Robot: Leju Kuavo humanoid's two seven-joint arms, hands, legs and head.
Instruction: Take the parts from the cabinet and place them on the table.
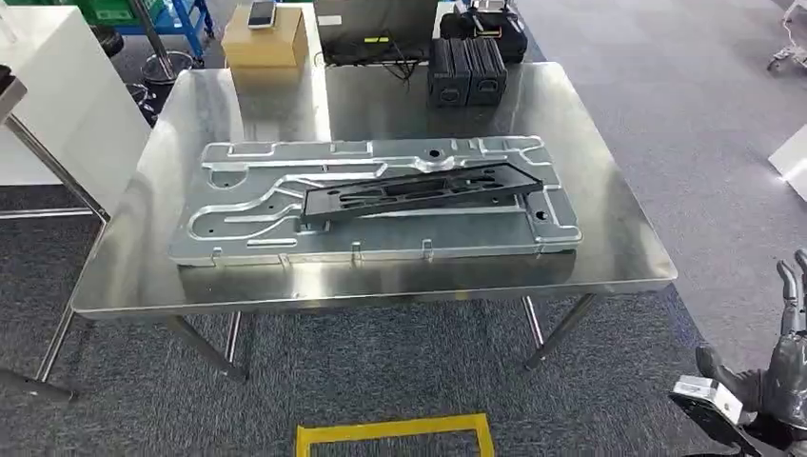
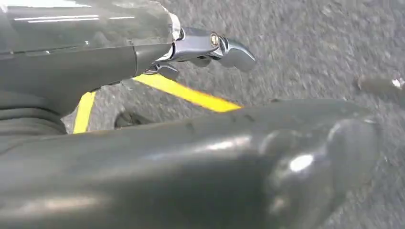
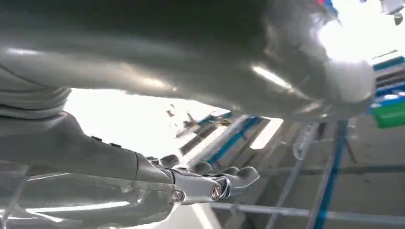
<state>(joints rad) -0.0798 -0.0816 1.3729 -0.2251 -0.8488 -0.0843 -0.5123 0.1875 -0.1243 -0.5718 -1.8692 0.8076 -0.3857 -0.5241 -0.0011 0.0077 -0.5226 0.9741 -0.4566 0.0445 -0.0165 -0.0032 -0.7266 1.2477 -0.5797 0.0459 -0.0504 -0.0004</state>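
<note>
Head view: black bracket part [image 1: 419,190] is seen lying across large silver panel part [image 1: 371,200], both flat on steel table [image 1: 619,257]. Right hand [image 1: 776,367] is seen low beside table's near right corner, fingers apart, nothing held. Left hand [image 2: 200,157] is seen in left wrist view over grey carpet [image 2: 310,43] and yellow floor tape [image 2: 191,94], fingers extended, nothing gripped. Black cases [image 1: 466,69] and cardboard box [image 1: 265,40] are seen at table's far edge

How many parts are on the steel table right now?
2: a large silver stamped metal panel lying flat mid-table, and a long black perforated bracket resting on top of it. Smaller parts underneath may be hidden.
</note>
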